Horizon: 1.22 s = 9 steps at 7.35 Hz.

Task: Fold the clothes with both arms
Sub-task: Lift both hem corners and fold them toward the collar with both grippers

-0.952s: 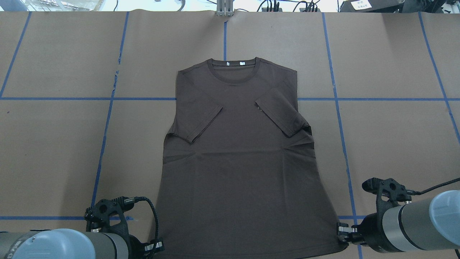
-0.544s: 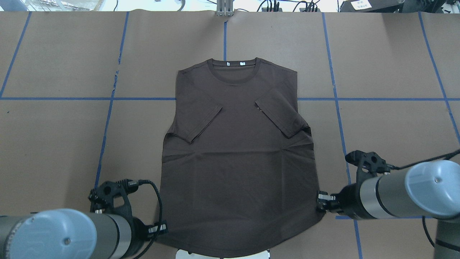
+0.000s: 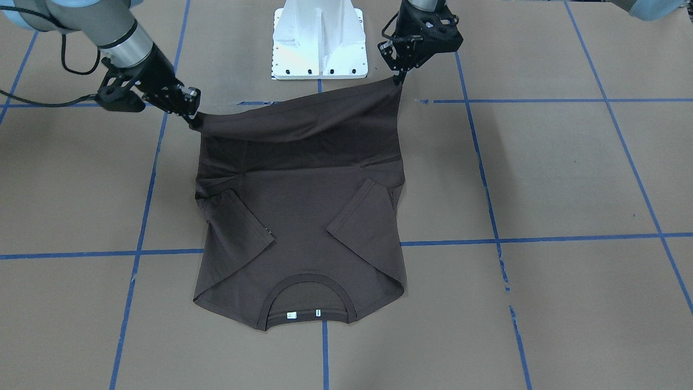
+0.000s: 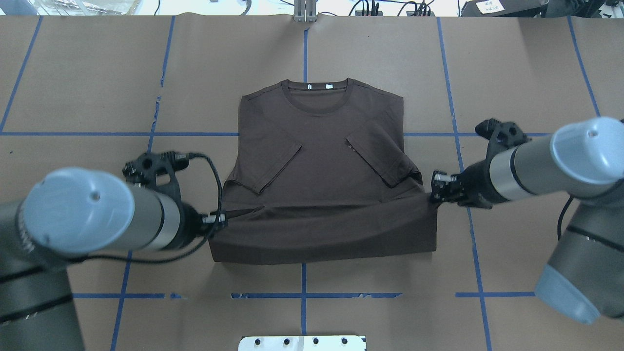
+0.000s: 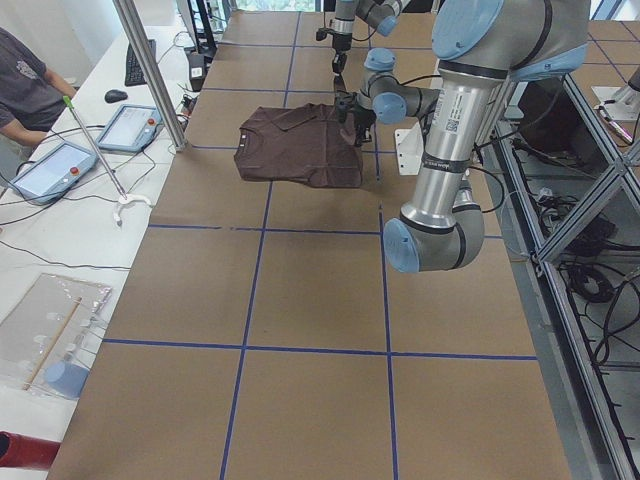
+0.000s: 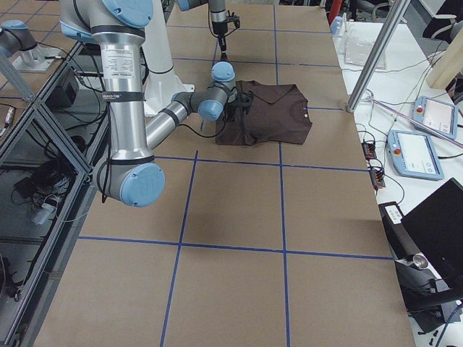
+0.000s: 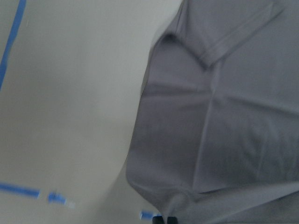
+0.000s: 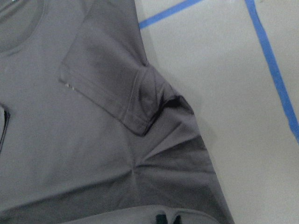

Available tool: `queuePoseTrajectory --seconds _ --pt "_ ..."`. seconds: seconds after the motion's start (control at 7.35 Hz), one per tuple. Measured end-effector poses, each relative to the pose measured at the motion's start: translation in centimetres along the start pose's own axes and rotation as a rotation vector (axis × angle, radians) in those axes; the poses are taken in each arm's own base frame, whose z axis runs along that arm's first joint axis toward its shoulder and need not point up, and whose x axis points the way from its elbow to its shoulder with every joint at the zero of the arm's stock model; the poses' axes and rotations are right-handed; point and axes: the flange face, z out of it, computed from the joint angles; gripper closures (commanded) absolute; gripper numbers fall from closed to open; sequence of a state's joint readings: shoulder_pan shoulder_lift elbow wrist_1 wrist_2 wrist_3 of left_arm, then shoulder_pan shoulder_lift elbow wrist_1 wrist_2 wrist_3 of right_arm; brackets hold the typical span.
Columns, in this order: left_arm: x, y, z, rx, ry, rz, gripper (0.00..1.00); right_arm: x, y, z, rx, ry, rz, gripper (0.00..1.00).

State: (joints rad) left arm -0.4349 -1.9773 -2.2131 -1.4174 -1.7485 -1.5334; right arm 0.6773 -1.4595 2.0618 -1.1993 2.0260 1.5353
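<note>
The left gripper (image 4: 219, 218) and right gripper (image 4: 436, 186) each pinch a hem corner of the T-shirt (image 4: 319, 161) — hem raised; the collar (image 4: 317, 95) lies ahead, between the two — equally near.

Robotics lab, 2-arm manip. test cell.
Evidence: 2 industrial arms, left arm (image 5: 460, 130) and right arm (image 6: 123, 94), share one white pedestal base (image 3: 319, 43) w/ bolt heads along its foot. Table (image 4: 536, 73) is covered in brown paper, marked into a grid w/ blue tape (image 4: 341, 295). Alu-profile frame (image 5: 590, 212) runs beside the rig; loose black cables (image 6: 43, 170) lie on the floor under it. White side bench on the far side holds 2 touch-screen pendants (image 5: 135, 127) w/ red buttons, a keyboard (image 5: 135, 62) and a mouse (image 5: 116, 96). An operator (image 5: 25, 80) is at that bench. An upright metal pole (image 5: 150, 70) stands at the table edge.
</note>
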Motion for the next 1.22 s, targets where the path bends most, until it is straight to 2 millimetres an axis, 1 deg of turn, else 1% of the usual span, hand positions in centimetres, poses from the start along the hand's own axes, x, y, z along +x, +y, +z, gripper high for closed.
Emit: queuePoseTrajectory --seconds 0.14,0.27,0.41,0.54,0.82,0.95,1.22 --pt "0.5 -3.3 0.8 0.036 -0.017 -0.008 1.0 -0.2 -2.7 -0.1 0.024 0.001 0.027 1.0" --pt "0.8 -6.4 1.7 0.07 -0.032 -0.016 1.0 -0.3 -4.8 -0.2 0.046 0.001 0.047 1.0" --pt "0.9 -9.2 2.6 0.1 -0.042 -0.025 1.0 -0.4 -6.3 -0.1 0.063 0.004 0.064 1.0" --pt "1.2 -11.8 3.8 0.126 -0.041 -0.032 1.0 -1.0 -7.6 0.2 0.076 0.005 0.075 1.0" --pt "2.4 -16.7 7.4 0.168 -0.022 -0.047 1.0 -3.3 -11.2 2.1 0.099 0.014 0.102 1.0" --pt "2.4 -18.8 8.5 0.187 -0.013 -0.057 1.0 -4.5 -13.1 3.0 0.111 0.021 0.117 1.0" --pt "2.9 -22.3 9.4 0.217 -0.014 -0.068 1.0 -6.1 -16.5 4.4 0.13 0.041 0.143 1.0"
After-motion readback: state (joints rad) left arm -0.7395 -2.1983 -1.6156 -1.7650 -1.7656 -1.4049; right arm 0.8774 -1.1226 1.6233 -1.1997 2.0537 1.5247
